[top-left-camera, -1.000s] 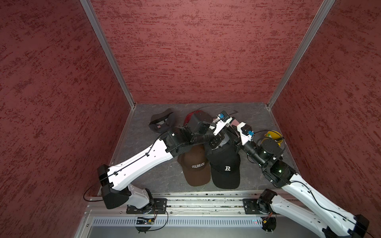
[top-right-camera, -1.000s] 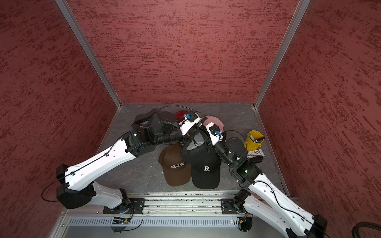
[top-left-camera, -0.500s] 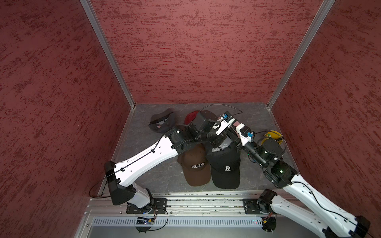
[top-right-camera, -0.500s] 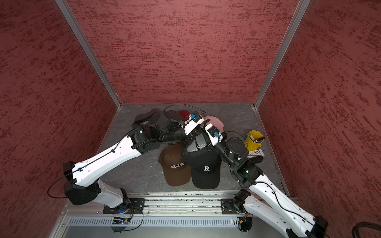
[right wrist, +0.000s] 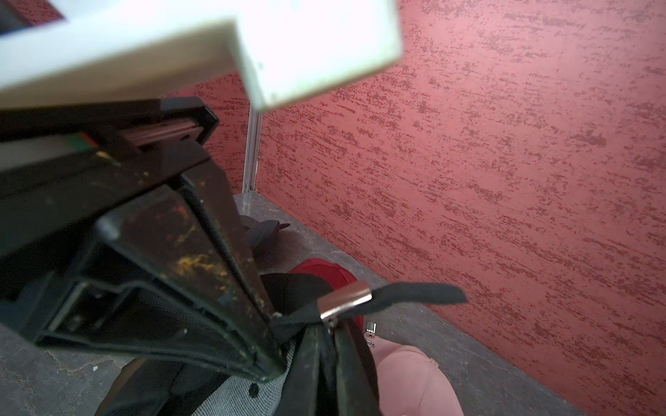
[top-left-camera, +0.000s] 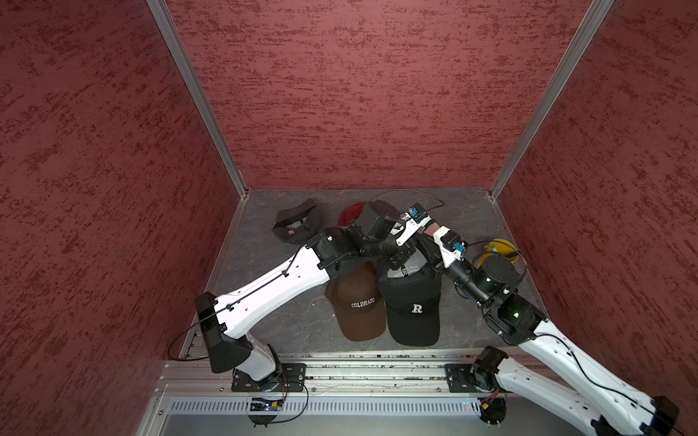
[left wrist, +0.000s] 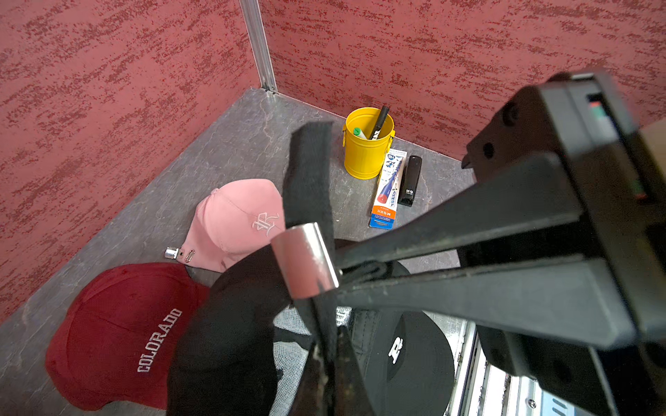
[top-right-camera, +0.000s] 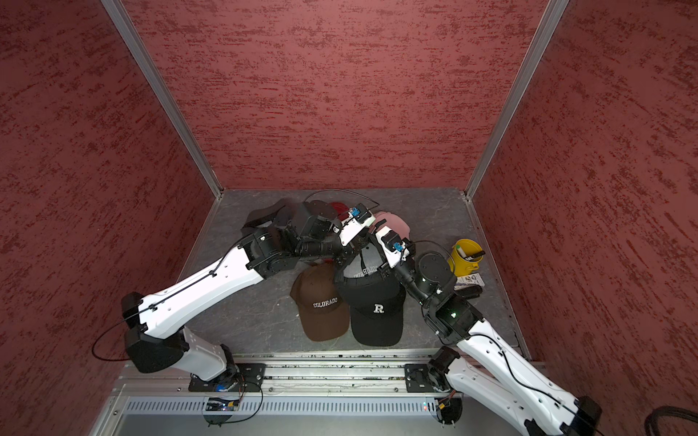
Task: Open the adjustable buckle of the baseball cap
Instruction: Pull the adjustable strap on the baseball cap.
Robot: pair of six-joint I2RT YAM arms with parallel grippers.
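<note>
Evidently unopened: the silver metal slide buckle (left wrist: pixel 306 259) has the black woven fabric strap (left wrist: pixel 310 173) threaded through it, with the free tail poking out beyond.

The black baseball cap with grey mesh panels (top-left-camera: pixel 406 271) is held raised mid-table, over the black "R" cap (top-left-camera: pixel 413 313).

- Left gripper (left wrist: pixel 340 282): jaws closed, pinching the strap hard against the buckle's edge.
- Right gripper (right wrist: pixel 276 345): jaws closed on the strap just beside the buckle, on the side away from the tail.

Judgement: both grasps are set, and releasing the clasp or drawing the strap through remains.

- Buckle: smooth, shiny, hard, a bent metal sleeve.
- Strap: matte, fuzzy, limp.
- Mesh: coarse, see-through.
</note>
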